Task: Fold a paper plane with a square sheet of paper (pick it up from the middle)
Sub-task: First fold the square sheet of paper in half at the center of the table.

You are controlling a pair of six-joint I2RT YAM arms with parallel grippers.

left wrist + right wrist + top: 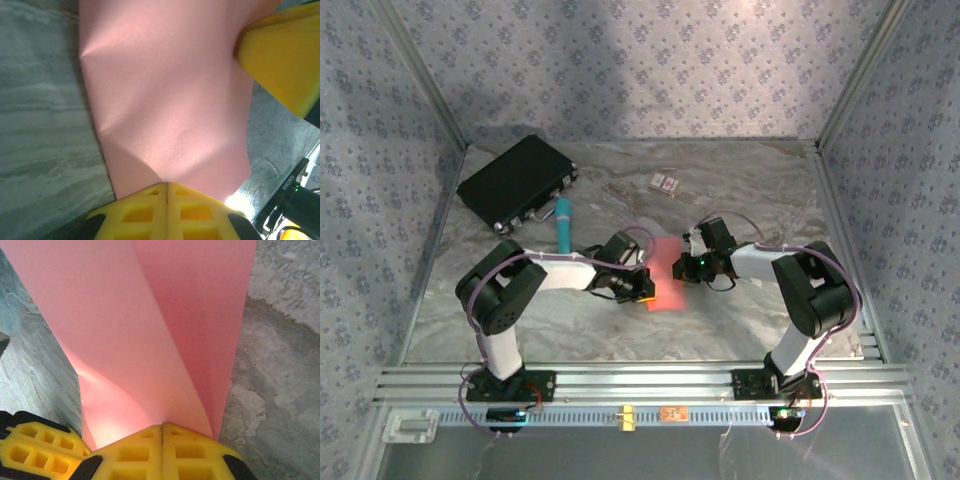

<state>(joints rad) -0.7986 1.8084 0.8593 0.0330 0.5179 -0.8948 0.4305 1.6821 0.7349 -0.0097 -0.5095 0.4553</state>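
- Between my two grippers, seen from above, the sheet (665,272) hangs as a narrow pink strip. My left gripper (645,288) is at its near-left edge and my right gripper (688,268) at its far-right edge. Beyond my left gripper, well apart from the work, lie the marker (563,222) and the case (520,180). The card (665,182) sits beyond my right gripper.
- In my left wrist view, the left gripper (166,186) has its fingertips pressed together on the sheet's (165,100) near edge. The paper spreads away from them with soft dents rather than sharp creases. The table (40,115) shows to one side. A yellow finger (280,60) of my right gripper comes in at the far corner.
- In my right wrist view, the right gripper (162,427) is clamped on the sheet (150,330) the same way. From my fingertips one layer curls over another along a long slanting line, so I judge a first fold is only being formed.
- No pointed dart is visible. By my reckoning the pickup is done, and nearly all the folding is left: pressing this fold flat, the nose folds and the wings.
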